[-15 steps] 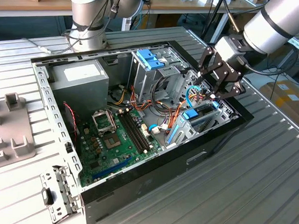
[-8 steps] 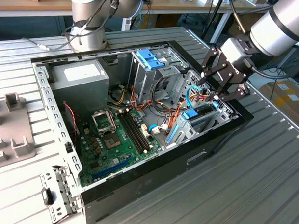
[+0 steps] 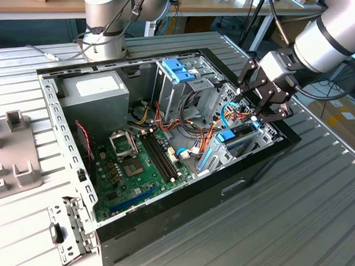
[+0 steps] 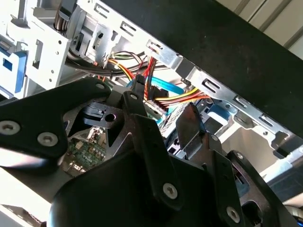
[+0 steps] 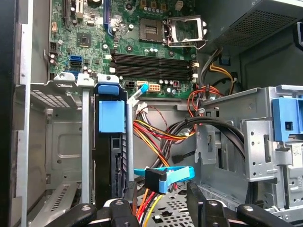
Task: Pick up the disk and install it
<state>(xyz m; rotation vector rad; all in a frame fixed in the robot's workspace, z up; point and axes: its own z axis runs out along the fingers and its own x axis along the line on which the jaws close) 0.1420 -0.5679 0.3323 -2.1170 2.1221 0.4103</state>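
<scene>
The open computer case point(image 3: 163, 209) is lying on its side and is holding a green motherboard point(image 3: 135, 161) at centre, a grey power supply point(image 3: 97, 90) toward the exterior view's upper left, a tall metal cage point(image 3: 170, 89) with a lighter blue latch point(image 3: 178, 69) on top, and a low metal drive bay point(image 3: 256, 141) toward the exterior view's right. The disk point(image 3: 227, 136) is sitting in a slot of that bay point(image 5: 61, 142); in the first wrist view the disk point(image 5: 111, 118) is presenting a bright blue end tab over a flat dark body, edge-on between the bay walls. Whether it is fully seated cannot be told. The gripper point(image 3: 255, 115) is hanging over the case beside the bay, just above the disk. In both wrist views the gripper point(image 5: 160, 189) point(image 4: 163, 111) is showing its black fingers point(image 5: 129, 188) about half open and gripping nothing; a thin blue cable point(image 5: 165, 174) and coloured wires are lying beyond the gap. The case is resting on a slatted metal table point(image 3: 303, 219). A wooden bench point(image 3: 30, 5) is running along the back of the room.
</scene>
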